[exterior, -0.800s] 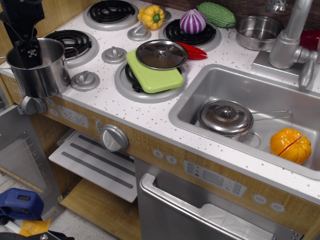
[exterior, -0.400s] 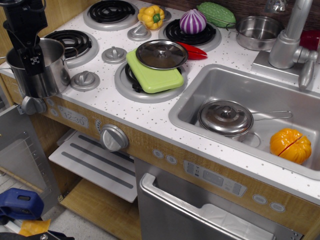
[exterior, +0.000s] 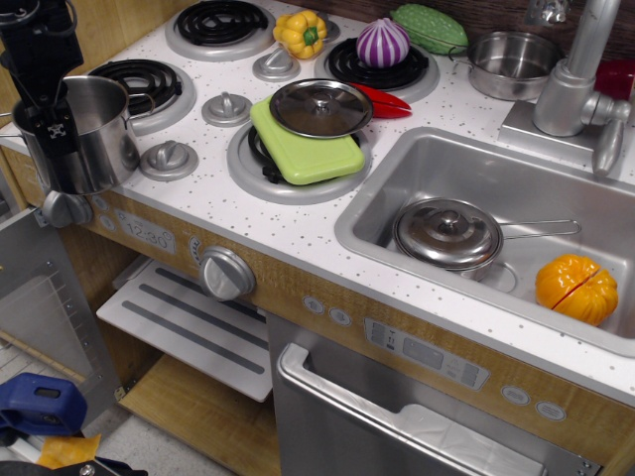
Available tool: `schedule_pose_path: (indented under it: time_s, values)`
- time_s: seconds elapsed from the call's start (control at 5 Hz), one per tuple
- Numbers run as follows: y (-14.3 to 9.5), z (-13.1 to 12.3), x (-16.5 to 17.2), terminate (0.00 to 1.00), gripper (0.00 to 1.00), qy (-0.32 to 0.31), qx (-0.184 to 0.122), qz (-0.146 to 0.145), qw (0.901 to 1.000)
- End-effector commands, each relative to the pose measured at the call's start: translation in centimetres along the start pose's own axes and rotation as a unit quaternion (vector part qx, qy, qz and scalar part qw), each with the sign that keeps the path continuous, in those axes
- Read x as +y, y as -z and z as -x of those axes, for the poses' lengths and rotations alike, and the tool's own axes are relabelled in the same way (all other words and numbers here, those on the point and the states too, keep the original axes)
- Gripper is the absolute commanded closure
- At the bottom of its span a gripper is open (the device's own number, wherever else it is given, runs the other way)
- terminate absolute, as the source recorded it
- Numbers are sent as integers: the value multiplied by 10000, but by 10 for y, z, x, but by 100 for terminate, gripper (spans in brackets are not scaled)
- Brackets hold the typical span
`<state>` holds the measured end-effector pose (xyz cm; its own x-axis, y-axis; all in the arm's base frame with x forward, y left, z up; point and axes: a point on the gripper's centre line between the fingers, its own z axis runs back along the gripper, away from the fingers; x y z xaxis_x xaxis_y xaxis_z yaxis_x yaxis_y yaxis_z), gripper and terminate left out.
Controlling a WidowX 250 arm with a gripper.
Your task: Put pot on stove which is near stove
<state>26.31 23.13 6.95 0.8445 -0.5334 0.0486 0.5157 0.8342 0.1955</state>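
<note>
The black gripper [exterior: 52,124] comes down from the top left corner. Its fingers [exterior: 57,131] are at the near rim of the pot [exterior: 84,139], and one dark tip with a small white mark sits right over the rim. I cannot tell for sure if the fingers are closed on it.

The pot is tall, shiny and round. It stands up straight at the front left corner of the stove [exterior: 198,188], at the very edge of the white speckled top. It covers part of the front left burner [exterior: 149,84], so some of the black coil shows behind it. A grey knob [exterior: 167,159] is just beside the pot on its right. Another grey knob [exterior: 62,208] sticks out below the pot on the front of the counter.

Farther right, a green cutting board [exterior: 308,154] lies on another burner, and a round steel lid [exterior: 320,107] rests on the board. A red pepper [exterior: 389,102] peeks out behind the lid. At the back there is a yellow pepper [exterior: 301,33], a purple onion [exterior: 382,43] on a burner, and a green vegetable [exterior: 430,27]. A small steel bowl [exterior: 511,61] sits near the tap [exterior: 575,84].

In the sink [exterior: 397,188] lie a saucepan with a lid [exterior: 448,233] and an orange toy fruit [exterior: 577,288].
</note>
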Motion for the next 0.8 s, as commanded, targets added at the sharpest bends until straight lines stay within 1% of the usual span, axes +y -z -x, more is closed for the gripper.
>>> schedule_pose_path:
  time_s: [0.0, 0.2, 0.4, 0.6]
  values:
    - [0, 9, 12, 0, 0, 44, -139, 56, 9999]
    - [8, 14, 11, 0, 0, 10, -210, 292, 9994]
    - [11, 13, 9, 0, 0, -23, -221, 356, 9991]
    - [16, 9, 6, 0, 100, -51, -256, 307, 9992]
